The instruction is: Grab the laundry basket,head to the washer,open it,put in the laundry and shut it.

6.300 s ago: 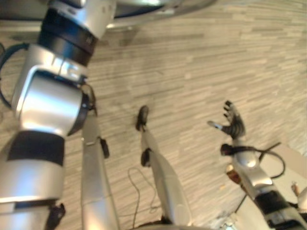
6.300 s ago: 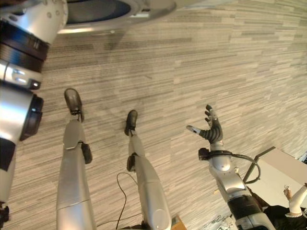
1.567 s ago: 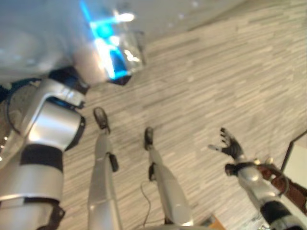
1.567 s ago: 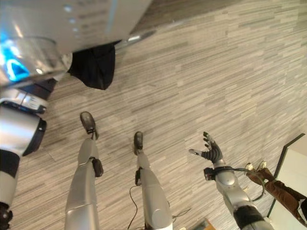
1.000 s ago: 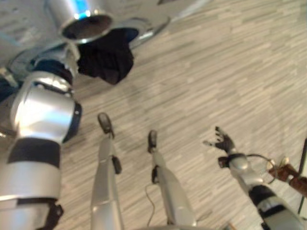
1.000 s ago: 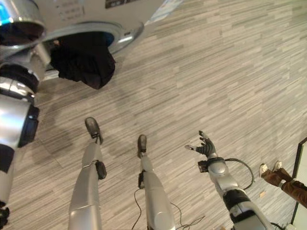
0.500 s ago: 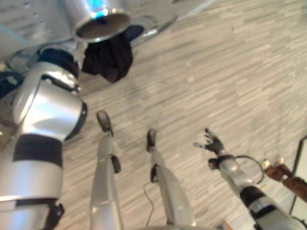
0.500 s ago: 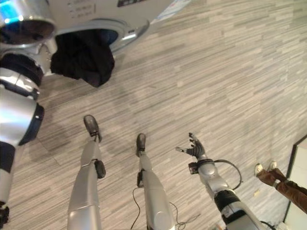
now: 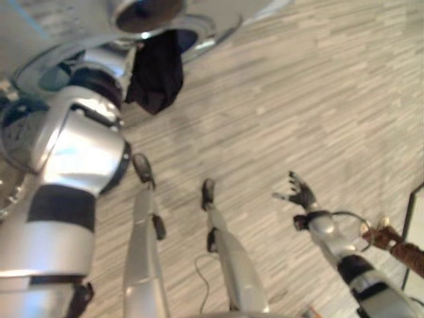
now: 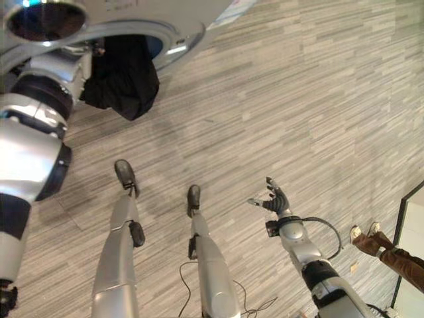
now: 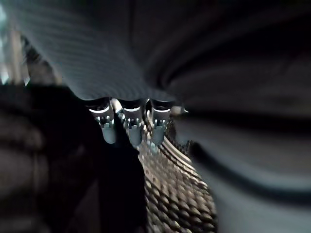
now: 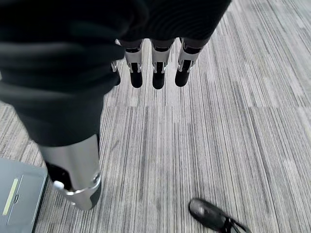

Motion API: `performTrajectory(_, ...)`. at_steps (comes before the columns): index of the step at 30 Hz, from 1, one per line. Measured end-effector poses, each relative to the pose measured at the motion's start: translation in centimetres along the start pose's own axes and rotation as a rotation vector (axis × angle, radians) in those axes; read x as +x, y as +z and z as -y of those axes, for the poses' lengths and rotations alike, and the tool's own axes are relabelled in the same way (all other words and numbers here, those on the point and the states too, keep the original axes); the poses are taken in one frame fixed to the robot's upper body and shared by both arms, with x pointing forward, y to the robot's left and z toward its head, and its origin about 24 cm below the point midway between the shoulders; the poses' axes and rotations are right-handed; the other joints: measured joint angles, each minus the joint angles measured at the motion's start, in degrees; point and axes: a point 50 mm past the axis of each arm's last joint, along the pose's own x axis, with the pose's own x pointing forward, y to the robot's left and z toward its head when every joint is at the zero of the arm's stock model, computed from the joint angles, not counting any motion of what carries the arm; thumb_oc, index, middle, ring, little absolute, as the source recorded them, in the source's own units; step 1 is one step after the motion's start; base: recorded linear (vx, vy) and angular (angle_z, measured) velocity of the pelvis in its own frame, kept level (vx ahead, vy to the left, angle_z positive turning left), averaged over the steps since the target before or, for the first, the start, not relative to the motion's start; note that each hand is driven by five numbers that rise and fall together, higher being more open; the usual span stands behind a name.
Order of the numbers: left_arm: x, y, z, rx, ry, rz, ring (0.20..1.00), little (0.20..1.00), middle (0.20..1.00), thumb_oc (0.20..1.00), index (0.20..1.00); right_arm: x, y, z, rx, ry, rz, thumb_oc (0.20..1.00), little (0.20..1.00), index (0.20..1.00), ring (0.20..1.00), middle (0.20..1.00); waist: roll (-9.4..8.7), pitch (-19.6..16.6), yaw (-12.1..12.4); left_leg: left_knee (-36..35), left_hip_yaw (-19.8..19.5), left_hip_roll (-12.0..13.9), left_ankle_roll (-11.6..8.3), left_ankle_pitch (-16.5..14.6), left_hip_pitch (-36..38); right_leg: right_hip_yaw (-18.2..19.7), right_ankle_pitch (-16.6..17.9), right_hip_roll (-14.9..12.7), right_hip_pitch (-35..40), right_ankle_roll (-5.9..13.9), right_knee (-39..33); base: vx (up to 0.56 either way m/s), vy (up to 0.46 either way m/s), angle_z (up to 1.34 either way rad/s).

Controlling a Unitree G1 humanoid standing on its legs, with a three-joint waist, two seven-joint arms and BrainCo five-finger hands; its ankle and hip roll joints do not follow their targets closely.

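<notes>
Right eye view has my left arm reaching into the washer (image 10: 185, 30) with dark laundry (image 10: 126, 79) draped over its rim, grip impossible to tell, right hand (image 10: 273, 199) spread empty; next I push it fully inside.

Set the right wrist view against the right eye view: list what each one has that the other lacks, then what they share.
Right wrist view: nothing that the other lacks. Right eye view: the washer's round open mouth, a dark garment hanging from it, and a person's shoes at the far right. Shared: part of the grey washer, the striped plank floor and the right hand, open, fingers straight, holding nothing.
</notes>
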Motion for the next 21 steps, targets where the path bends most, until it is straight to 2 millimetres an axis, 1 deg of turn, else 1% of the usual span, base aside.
performTrajectory(1,-0.1,0.0,0.3,-0.039,-0.001,-0.012,1.0,1.0,1.0,1.0,1.0,0.0,0.0,0.0,0.0,0.0,-0.003,1.0,1.0,1.0,1.0,1.0,0.0,0.0,0.0,0.0,0.0,0.0,0.0,0.0,0.0,0.0,0.0,0.0,0.0,0.0,0.0,0.0,0.0,0.0)
performTrajectory(3,-0.3,0.2,0.8,-0.048,-0.013,-0.009,1.0,1.0,1.0,1.0,1.0,0.0,-0.1,0.0,0.0,-0.001,-0.004,1.0,1.0,1.0,1.0,1.0,0.01,0.0,0.0,0.0,0.1,0.0,-0.01,0.0,0.1,0.0,0.0,-0.1,0.0,0.0,0.0,0.0,0.0,0.0)
performTrajectory(4,-0.3,0.6,0.8,-0.023,-0.015,0.016,1.0,1.0,1.0,1.0,1.0,0.0,-0.1,0.0,0.0,0.0,-0.004,1.0,1.0,1.0,1.0,1.0,0.01,0.0,0.0,0.0,0.4,-0.1,-0.01,0.0,0.1,0.1,0.0,-0.2,0.0,0.0,0.0,0.0,0.0,0.0)
performTrajectory(9,-0.2,0.7,0.4,0.117,-0.003,0.071,1.0,1.0,1.0,1.0,1.0,-0.1,-0.1,0.1,-0.002,0.003,-0.003,1.0,1.0,1.0,1.0,1.0,0.01,0.0,0.1,0.0,0.6,-0.1,-0.12,-0.1,0.1,0.2,0.0,-0.3,-0.2,0.01,0.0,0.0,0.0,0.0)
performTrajectory(11,-0.2,0.8,0.4,0.129,-0.001,0.076,1.0,1.0,1.0,1.0,1.0,-0.1,-0.1,0.1,-0.002,0.005,-0.001,1.0,1.0,1.0,1.0,1.0,0.01,0.0,0.2,0.0,0.6,-0.1,-0.14,-0.1,0.1,0.2,0.0,-0.4,-0.2,0.01,0.0,0.0,-0.015,0.0)
performTrajectory(14,-0.3,1.0,0.9,0.067,-0.013,0.077,1.0,1.0,1.0,1.0,1.0,-0.1,-0.2,0.1,-0.001,0.005,-0.005,1.0,1.0,1.0,1.0,1.0,0.01,0.0,0.4,0.0,0.6,-0.1,-0.15,-0.1,0.1,0.2,0.0,-0.4,-0.3,0.03,0.0,0.0,0.0,0.0)
performTrajectory(15,-0.7,1.7,1.7,-0.008,-0.032,0.11,1.0,1.0,1.0,1.0,1.0,-0.3,-0.5,0.0,-0.001,0.009,-0.013,1.0,1.0,1.0,1.0,1.0,0.02,0.0,0.7,0.0,0.6,-0.2,-0.15,-0.1,0.0,0.1,-0.1,-0.4,-0.3,0.05,0.0,0.0,0.0,0.0)
performTrajectory(17,-0.9,1.8,2.0,-0.023,-0.043,0.131,1.0,1.0,1.0,1.0,1.0,-0.4,-0.6,-0.1,0.0,0.009,-0.018,1.0,1.0,1.0,1.0,1.0,0.02,0.0,0.9,0.0,0.6,-0.2,-0.14,-0.1,0.1,0.1,-0.1,-0.5,-0.3,0.05,0.0,0.0,-0.018,0.01)
performTrajectory(18,-1.4,2.1,2.9,-0.047,-0.068,0.18,1.0,1.0,1.0,1.0,1.0,-0.9,-1.4,-0.2,0.001,0.014,-0.038,1.0,1.0,1.0,1.0,1.0,0.02,0.0,1.4,0.0,0.6,-0.3,-0.13,-0.1,0.4,0.1,-0.1,-0.5,0.0,0.05,0.0,-0.01,-0.031,0.02)
performTrajectory(19,-1.5,1.8,2.9,-0.049,-0.063,0.185,1.0,1.0,1.0,1.0,1.0,-1.0,-1.5,-0.1,0.002,0.012,-0.042,1.0,1.0,1.0,1.0,1.0,0.04,0.0,1.6,0.0,0.5,-0.3,0.08,0.0,0.6,0.0,-0.1,-0.5,0.3,0.04,0.0,-0.01,-0.044,0.01)
performTrajectory(21,-2.3,1.1,3.7,-0.079,-0.076,0.212,1.0,1.0,1.0,1.0,1.0,-1.3,-2.0,-0.1,0.007,0.009,-0.054,1.0,1.0,1.0,1.0,1.0,0.19,0.1,2.3,0.0,0.4,-0.3,-0.01,0.0,1.2,-0.1,-0.2,-0.5,0.8,0.06,0.0,-0.01,-0.054,0.0)
